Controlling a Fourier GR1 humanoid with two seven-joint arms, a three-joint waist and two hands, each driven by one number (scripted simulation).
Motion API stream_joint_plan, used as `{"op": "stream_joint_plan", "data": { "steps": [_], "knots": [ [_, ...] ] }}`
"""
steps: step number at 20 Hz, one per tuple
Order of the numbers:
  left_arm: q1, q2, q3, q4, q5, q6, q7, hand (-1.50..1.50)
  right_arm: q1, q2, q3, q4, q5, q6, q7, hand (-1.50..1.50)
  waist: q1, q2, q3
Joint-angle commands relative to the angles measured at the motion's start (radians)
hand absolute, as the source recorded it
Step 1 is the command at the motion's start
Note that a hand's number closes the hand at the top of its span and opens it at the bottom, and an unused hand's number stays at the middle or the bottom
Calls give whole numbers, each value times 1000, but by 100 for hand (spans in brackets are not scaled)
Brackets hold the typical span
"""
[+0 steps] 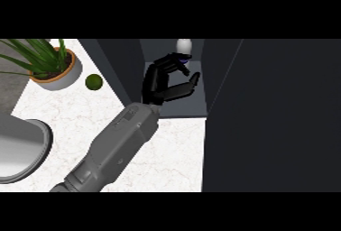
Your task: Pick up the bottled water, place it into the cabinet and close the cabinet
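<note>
- My left hand (166, 81) is inside the open cabinet (180, 107). My fingers (162, 72) are bent in a loose C, and my thumb (192, 81) stands apart from them. I see nothing in the gap between them.
- The bottled water (184, 45) stands at the far back of the cabinet, just past my fingertips. A small purple bit shows right at my fingertips. It may be part of the bottle, but it is too dark in there to be sure, so I cannot tell if I am touching the bottle.
- What could go wrong: if I pull my hand out with my fingers this close, I think they could catch the bottle and tip it over or drag it along.
- The cabinet is narrow. My thumb is close to the right wall, so a crooked pull could bump my hand on the side.
- The big dark panel on the right looks like the cabinet door (273, 117). It is not closed yet. My forearm (117, 144) lies across the cabinet's opening, so I think the door would hit my arm if it swung shut now.
- My right hand is not in sight.
- On the white counter (177, 155), far left, is a potted plant (50, 63). A small round green fruit (94, 81) sits just beside it.
- At the near left edge is a big grey round thing (26, 149), maybe a bowl or a sink.
- These are all outside the cabinet, so they should not get in my way.
</note>
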Motion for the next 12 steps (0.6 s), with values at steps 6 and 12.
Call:
{"op": "stream_joint_plan", "data": {
  "steps": [6, 12],
  "knots": [
    [344, 15, -227, -389, 17, -9, 64, -150, 35, 23, 80, -158, 79, -89, 98, -150, 50, -8, 0],
    [681, 174, -296, -636, -17, 7, -36, -150, 12, 10, 70, -139, 81, -115, 84, -150, 76, -8, 0]
  ]
}}
